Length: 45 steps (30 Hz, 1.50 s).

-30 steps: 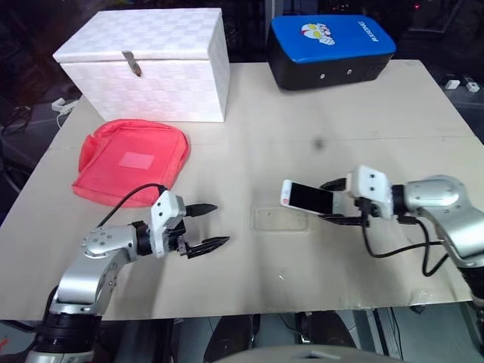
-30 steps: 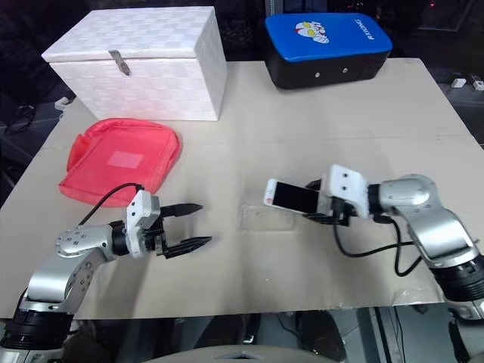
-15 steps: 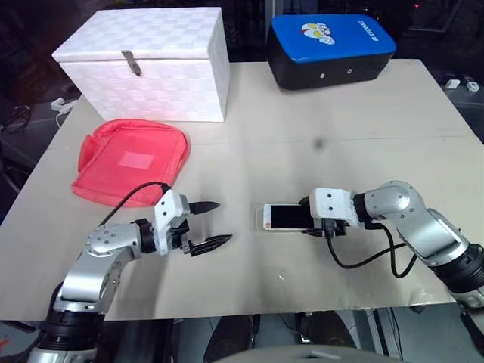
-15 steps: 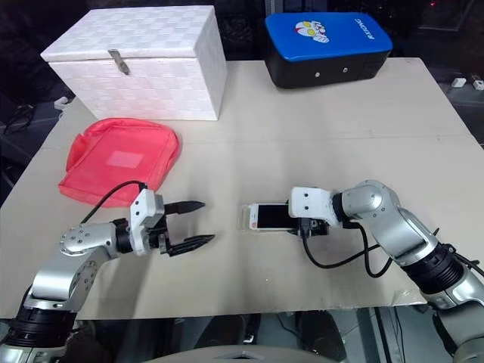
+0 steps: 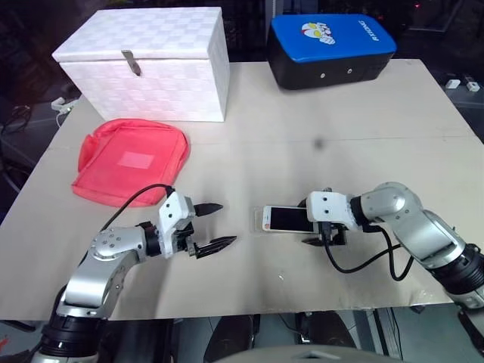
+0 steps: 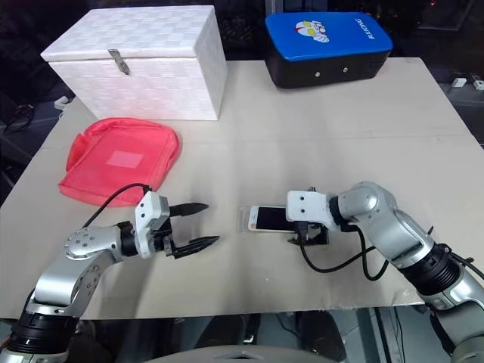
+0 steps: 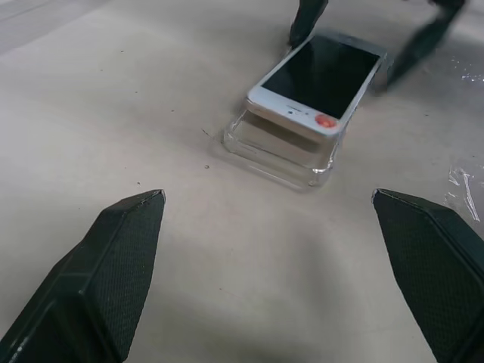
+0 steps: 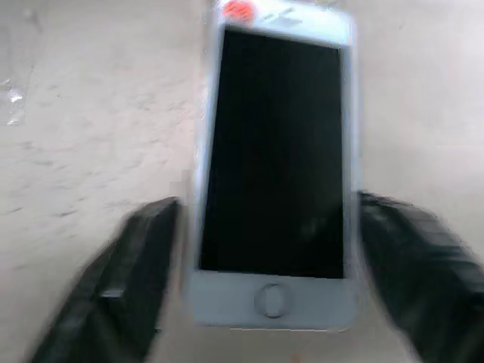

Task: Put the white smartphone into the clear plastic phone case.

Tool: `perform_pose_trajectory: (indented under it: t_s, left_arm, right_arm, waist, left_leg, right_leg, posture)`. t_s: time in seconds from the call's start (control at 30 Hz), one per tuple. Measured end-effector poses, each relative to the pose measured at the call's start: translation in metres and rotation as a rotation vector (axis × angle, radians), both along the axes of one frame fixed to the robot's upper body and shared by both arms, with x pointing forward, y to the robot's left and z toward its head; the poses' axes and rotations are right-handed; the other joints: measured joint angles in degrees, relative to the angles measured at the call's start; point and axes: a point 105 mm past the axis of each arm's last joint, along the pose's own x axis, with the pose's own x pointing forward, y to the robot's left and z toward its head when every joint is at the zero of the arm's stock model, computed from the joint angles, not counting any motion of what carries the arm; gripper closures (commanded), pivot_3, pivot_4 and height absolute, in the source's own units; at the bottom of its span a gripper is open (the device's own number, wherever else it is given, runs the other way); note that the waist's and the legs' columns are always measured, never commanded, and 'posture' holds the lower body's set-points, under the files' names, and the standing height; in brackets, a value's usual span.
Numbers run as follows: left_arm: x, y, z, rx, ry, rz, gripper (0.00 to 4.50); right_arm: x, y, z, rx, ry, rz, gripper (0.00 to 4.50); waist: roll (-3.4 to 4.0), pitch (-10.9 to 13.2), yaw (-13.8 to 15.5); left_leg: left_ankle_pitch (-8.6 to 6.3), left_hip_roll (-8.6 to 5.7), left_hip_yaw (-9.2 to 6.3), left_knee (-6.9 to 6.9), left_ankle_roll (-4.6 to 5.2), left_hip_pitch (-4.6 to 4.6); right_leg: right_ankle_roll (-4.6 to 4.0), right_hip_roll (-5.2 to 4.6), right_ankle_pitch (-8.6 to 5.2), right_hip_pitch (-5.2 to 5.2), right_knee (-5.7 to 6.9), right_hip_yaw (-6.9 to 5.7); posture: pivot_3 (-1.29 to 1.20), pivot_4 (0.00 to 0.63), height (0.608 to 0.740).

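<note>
**A:** Where does your white smartphone [image 5: 286,218] sit right now?

**B:** Screen up on top of the clear plastic phone case [image 7: 281,148], near the front middle of the table [image 5: 363,113]. From the left wrist view you can see it resting on the case's rim rather than sunk inside: the shell's clear wall shows under the phone's near end, and the phone looks slightly raised there. I'd judge it laid on, not pressed home.

**A:** And your right gripper [image 5: 321,218]?

**B:** Its black fingers [image 8: 412,257] stand apart, one on each long side of the phone, with only a sliver of gap at the left-hand finger and the right-hand one right up against the phone's edge in the right wrist view. So you have no clamp on it; the phone lies free. The straddle makes sense, since it leaves the phone lined up over the case.

**A:** The left gripper [image 5: 210,225]?

**B:** Fingers spread wide, holding nothing, pointing toward the phone's red-dotted end from just to the left. Your left hand is placed well to brace the case if you push down.

**A:** What's the risk?

**B:** The case is light and glossy, so pressing one end could tip or slide it.
</note>
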Motion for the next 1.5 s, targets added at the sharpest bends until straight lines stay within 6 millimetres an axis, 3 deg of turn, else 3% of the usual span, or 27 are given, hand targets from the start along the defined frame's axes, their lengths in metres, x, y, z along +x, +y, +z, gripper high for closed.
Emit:
perform_pose_trajectory:
  t_s: [0.1,0.17,0.27,0.37,0.5,0.7,0.9,1.13,1.33,1.43,1.5]
  left_arm:
    - [0.0,-0.001,0.0,-0.003,0.002,-0.001,0.0]
    - [0.0,-0.001,0.0,-0.003,0.002,-0.002,0.0]
    - [0.001,-0.001,0.001,-0.003,-0.002,-0.004,0.0]
    - [0.002,-0.003,0.002,-0.004,-0.006,-0.011,0.0]
    - [0.001,-0.009,0.0,-0.008,0.002,-0.032,0.0]
    - [0.001,-0.01,-0.001,-0.008,0.003,-0.035,0.0]
    - [0.001,-0.01,0.0,-0.008,0.001,-0.033,0.0]
    - [0.0,-0.009,-0.004,0.003,0.008,-0.029,0.0]
    - [-0.001,-0.015,-0.008,0.018,0.016,-0.059,0.0]
    - [0.0,-0.016,-0.013,0.031,0.035,-0.085,0.79]
    - [0.001,-0.017,-0.016,0.043,0.043,-0.104,1.82]
  right_arm:
    - [0.002,-0.001,0.009,0.037,-0.005,-0.024,0.06]
    - [0.002,0.0,0.028,0.11,-0.02,-0.046,0.06]
    - [-0.002,0.002,0.059,0.215,-0.024,-0.051,0.87]
    - [-0.007,0.014,0.065,0.286,0.026,-0.036,2.39]
    - [0.001,0.041,0.037,0.301,0.082,-0.042,4.39]
    - [0.011,0.05,-0.001,0.195,0.063,0.007,4.46]
    - [0.01,0.063,-0.012,0.116,-0.006,0.154,4.46]
    - [0.011,0.063,-0.016,0.117,0.008,0.189,4.46]
    - [0.009,0.054,-0.01,0.253,0.079,0.125,4.46]
    - [0.006,0.037,0.023,0.309,0.05,0.099,4.5]
    - [0.004,0.026,0.046,0.314,-0.008,0.088,4.5]
  waist:
    - [0.01,0.0,0.0]
    - [0.01,0.0,0.0]
    - [0.0,0.0,0.0]
    - [0.0,0.0,-0.1]
    - [0.0,0.0,-0.2]
    - [0.0,0.0,-0.2]
    - [-0.05,-0.1,-0.4]
    - [-0.04,-0.3,0.0]
    - [-0.05,-0.3,0.0]
    - [0.03,-0.3,-0.1]
    - [0.02,-0.3,-0.1]
  left_leg:
    - [0.0,0.0,0.0,0.0,0.0,-0.01]
    - [0.0,0.0,-0.01,0.0,0.0,-0.01]
    - [0.0,0.0,-0.01,0.0,0.0,-0.01]
    - [0.0,0.0,-0.01,-0.01,0.0,0.0]
    - [0.01,-0.01,0.01,-0.01,-0.01,0.0]
    - [0.02,-0.04,0.01,0.02,-0.02,-0.01]
    - [0.06,0.0,0.01,-0.06,-0.11,0.4]
    - [0.06,-0.01,0.0,-0.07,-0.1,0.61]
    - [0.06,-0.03,-0.01,-0.06,-0.1,0.45]
    - [0.06,-0.03,-0.01,-0.05,-0.1,0.2]
    - [0.06,-0.02,-0.05,-0.07,-0.1,0.19]
  right_leg:
    - [0.0,0.0,0.0,-0.01,0.0,0.0]
    - [0.0,0.0,0.0,-0.02,0.0,0.0]
    - [0.0,0.0,0.0,-0.01,0.0,0.0]
    - [0.0,0.0,0.0,-0.01,0.01,0.0]
    - [0.0,0.0,0.0,-0.03,0.04,0.02]
    - [0.0,0.0,0.0,-0.05,0.03,0.0]
    - [0.0,0.05,0.0,0.21,0.08,0.03]
    - [0.0,0.04,0.0,0.42,0.08,0.04]
    - [0.0,0.02,0.0,0.3,0.06,0.04]
    - [0.0,0.02,0.01,0.07,0.1,0.05]
    - [-0.01,0.03,0.0,0.08,0.06,0.0]
  posture:
    - [0.0,0.15,0.74]
    - [0.0,0.15,0.74]
    - [0.0,0.15,0.74]
    - [0.0,0.15,0.74]
    - [0.0,0.15,0.74]
    - [0.0,0.15,0.74]
    - [0.0,0.15,0.74]
    - [0.0,0.15,0.74]
    - [0.0,0.15,0.74]
    - [0.0,0.15,0.74]
    - [0.0,0.15,0.74]
